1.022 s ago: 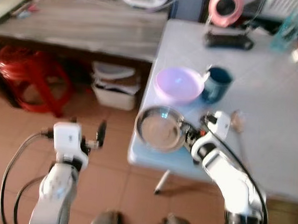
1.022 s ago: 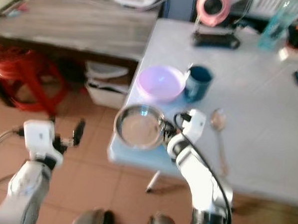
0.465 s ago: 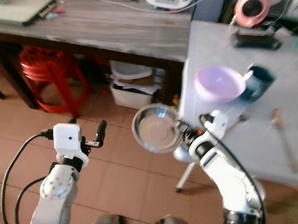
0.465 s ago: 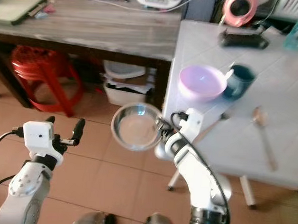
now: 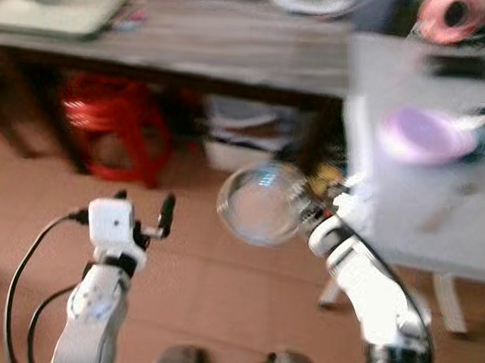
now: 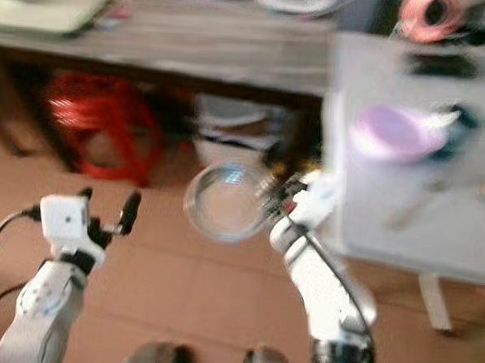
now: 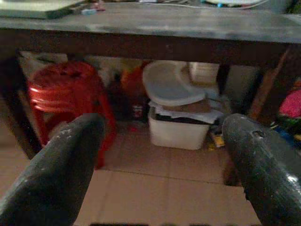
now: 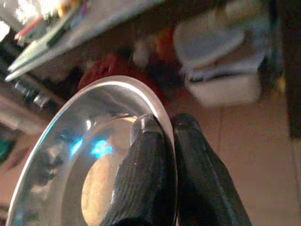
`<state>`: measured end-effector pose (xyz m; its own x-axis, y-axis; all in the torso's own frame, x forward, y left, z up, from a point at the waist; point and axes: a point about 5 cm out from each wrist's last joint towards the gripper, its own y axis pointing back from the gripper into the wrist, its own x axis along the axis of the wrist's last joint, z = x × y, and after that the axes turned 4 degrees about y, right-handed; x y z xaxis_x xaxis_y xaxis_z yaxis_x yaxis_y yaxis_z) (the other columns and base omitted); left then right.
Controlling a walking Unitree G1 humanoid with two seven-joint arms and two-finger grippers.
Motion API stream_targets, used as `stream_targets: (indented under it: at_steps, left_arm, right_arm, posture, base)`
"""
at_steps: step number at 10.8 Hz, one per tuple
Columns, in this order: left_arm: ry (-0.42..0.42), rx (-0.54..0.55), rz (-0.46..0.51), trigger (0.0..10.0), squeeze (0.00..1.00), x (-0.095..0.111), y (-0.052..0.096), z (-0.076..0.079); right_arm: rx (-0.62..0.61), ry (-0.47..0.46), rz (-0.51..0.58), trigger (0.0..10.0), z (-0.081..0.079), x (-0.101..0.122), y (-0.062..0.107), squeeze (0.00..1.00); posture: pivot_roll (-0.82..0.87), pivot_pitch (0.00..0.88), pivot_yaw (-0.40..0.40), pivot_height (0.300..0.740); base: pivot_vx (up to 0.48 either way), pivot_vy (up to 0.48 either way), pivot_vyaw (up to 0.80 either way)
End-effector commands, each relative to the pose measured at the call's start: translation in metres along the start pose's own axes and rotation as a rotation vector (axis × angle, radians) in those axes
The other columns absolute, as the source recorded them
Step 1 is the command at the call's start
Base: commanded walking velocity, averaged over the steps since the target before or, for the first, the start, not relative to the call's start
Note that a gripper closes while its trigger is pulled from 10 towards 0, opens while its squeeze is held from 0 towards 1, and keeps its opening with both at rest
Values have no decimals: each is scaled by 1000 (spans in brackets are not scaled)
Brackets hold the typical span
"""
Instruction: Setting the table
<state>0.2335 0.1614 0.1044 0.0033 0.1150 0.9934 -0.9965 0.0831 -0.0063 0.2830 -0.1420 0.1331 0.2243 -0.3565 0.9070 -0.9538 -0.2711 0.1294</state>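
The right gripper (image 8: 162, 129) pinches the rim of a steel bowl (image 5: 260, 203), one finger inside and one outside, and holds it in the air over the tiled floor (image 5: 189, 276), just off the near corner of the white table (image 5: 403, 214). A purple bowl (image 5: 426, 136) sits on that table. The left gripper (image 7: 162, 155) hangs above the floor with its jaws spread wide and nothing between them. It faces a wooden bench (image 7: 150, 28) with a red stool (image 7: 66, 92) and a white bin (image 7: 181, 127) beneath. The head views are blurred.
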Motion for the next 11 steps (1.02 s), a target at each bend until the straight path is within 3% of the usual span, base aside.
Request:
stream_targets:
  at_steps: [1, 3, 5, 11]
  left_arm:
    - [-5, -9, -5, 10000, 0, -1, 0, 2]
    - [-17, -7, -8, 10000, 0, -4, -2, 6]
    - [-22, -10, 4, 10000, 0, -1, -7, 9]
    - [-26, -18, 22, 10000, 0, 0, -12, 14]
  right_arm:
    - [-18, 42, 31, 0, 4, 4, 3, 0]
    - [-49, 63, 82, 0, 6, 7, 1, 0]
    - [-42, 120, 135, 0, 4, 14, -4, 0]
    - [-93, 174, 200, 0, 12, 23, -10, 0]
  posture:
    - [8, 92, 30, 740]
    - [5, 80, 29, 740]
    - [7, 82, 32, 740]
    - [2, 73, 35, 740]
  base:
    - [0, 439, 0]
    - [381, 289, 0]
    - [442, 0, 0]
    - [474, 0, 0]
